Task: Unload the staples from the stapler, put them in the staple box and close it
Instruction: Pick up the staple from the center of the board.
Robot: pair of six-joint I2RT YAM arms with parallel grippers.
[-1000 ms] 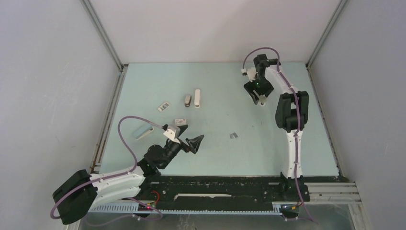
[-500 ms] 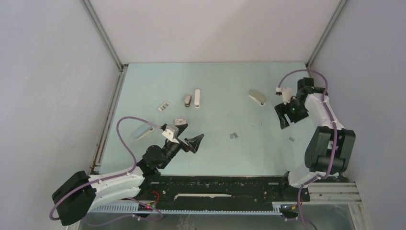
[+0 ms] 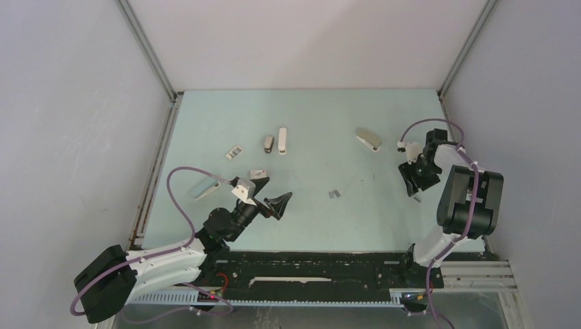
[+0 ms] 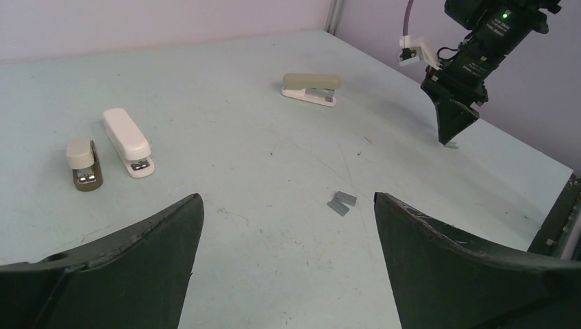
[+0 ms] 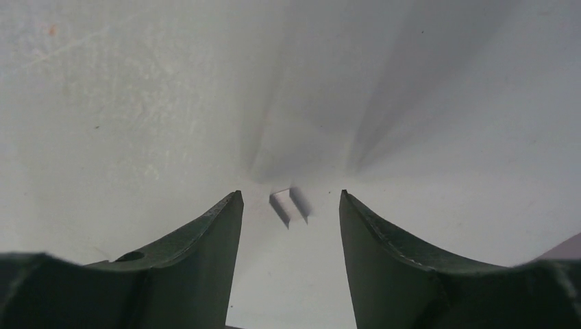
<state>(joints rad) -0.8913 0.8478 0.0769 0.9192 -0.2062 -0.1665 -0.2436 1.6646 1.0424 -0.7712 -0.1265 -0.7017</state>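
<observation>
**Right end effector straddles a staple strip; stapler sits apart at 2 o'clock**

My right wrist view gives me what the other views can't. A short grey staple strip (image 5: 291, 203) lies on the bench (image 3: 315, 110) in the gap between the fingers of the right end effector (image 3: 415, 192). The jaws are parted and clear of the strip on both sides. From overhead the strip is only a speck at 3 o'clock, near the bench's right edge.

The left wrist view shows the left end effector (image 4: 286, 202) spread wide and holding nothing, at about 8 o'clock. More staples (image 4: 341, 203) lie flat just ahead of it, near the middle of the bench.

The bench is pale blue-green and faintly scuffed. Plain grey-white panels with metal corner rails wall it in.

The stapler (image 3: 368, 140) rests on its base at 2 o'clock, well apart from both end effectors. It is small, with a dull grey-beige top over a white underside and a bit of grey metal showing between them.
</observation>
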